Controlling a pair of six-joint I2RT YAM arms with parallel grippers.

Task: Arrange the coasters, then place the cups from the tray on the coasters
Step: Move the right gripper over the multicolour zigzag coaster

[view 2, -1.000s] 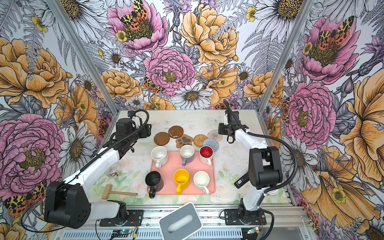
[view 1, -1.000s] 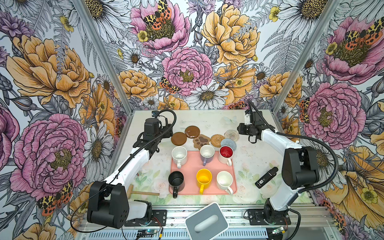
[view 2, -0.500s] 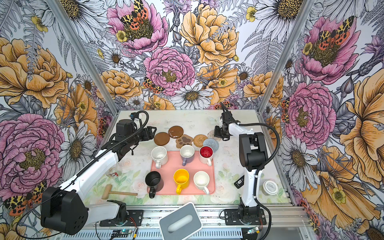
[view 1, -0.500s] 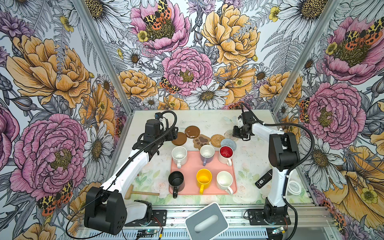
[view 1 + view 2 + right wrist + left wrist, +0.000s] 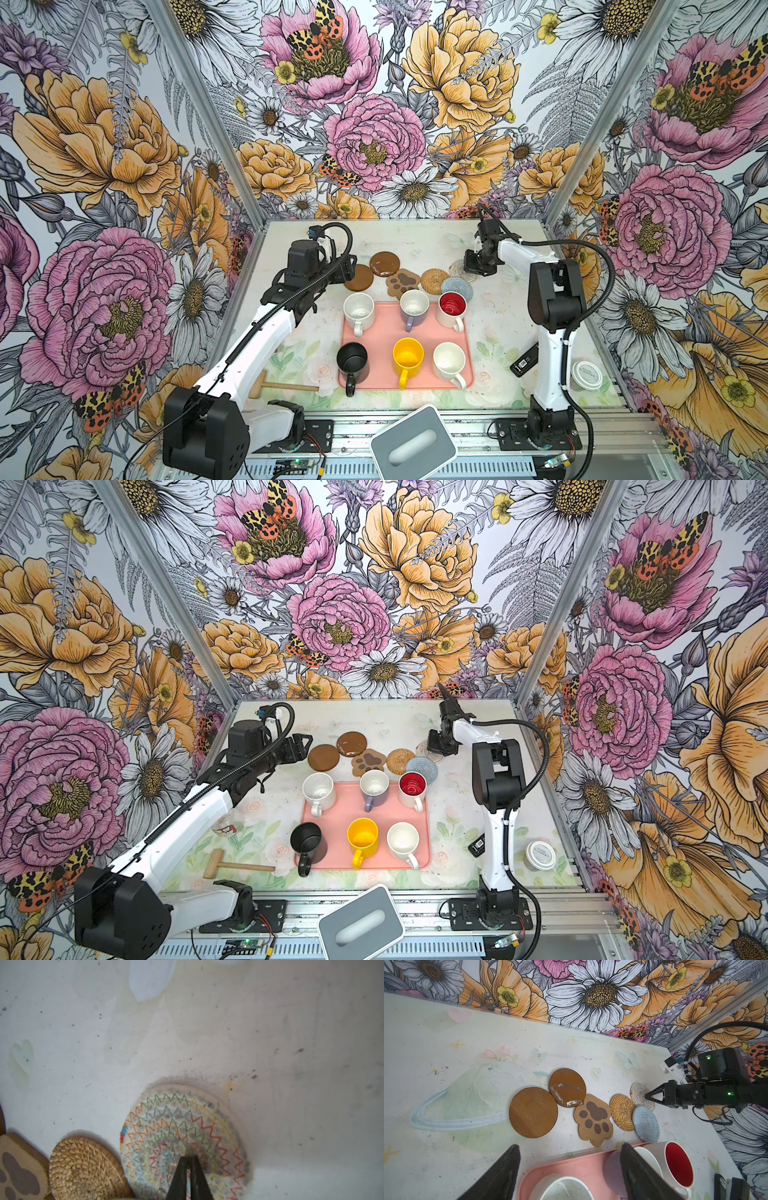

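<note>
Six coasters lie in a row behind the tray: two brown discs [image 5: 358, 277] [image 5: 385, 263], a paw shape [image 5: 402, 282], a rattan round [image 5: 435, 281], a grey-blue round [image 5: 457, 289] and a cream round [image 5: 166, 1118] with coloured zigzag stitching. My right gripper [image 5: 188, 1156] [image 5: 471, 266] is shut, its tips pressed on the middle of the cream coaster. My left gripper [image 5: 570, 1146] [image 5: 351, 266] hangs open, empty, next to the nearer brown disc. The pink tray [image 5: 382, 328] holds six cups: white [image 5: 358, 309], lavender [image 5: 414, 305], red-lined [image 5: 452, 306], black [image 5: 352, 361], yellow [image 5: 408, 357], cream-white [image 5: 449, 360].
A wooden mallet [image 5: 282, 386] lies front left, with a glass jar [image 5: 224, 827] under my left arm. A grey box [image 5: 411, 442] sits at the front edge. A black device [image 5: 524, 360] and a white-lidded jar [image 5: 587, 374] lie by my right arm's base.
My right gripper moved left and down onto the cream coaster and closed; its arm swung round. My left gripper edged right toward the brown disc, still open.
</note>
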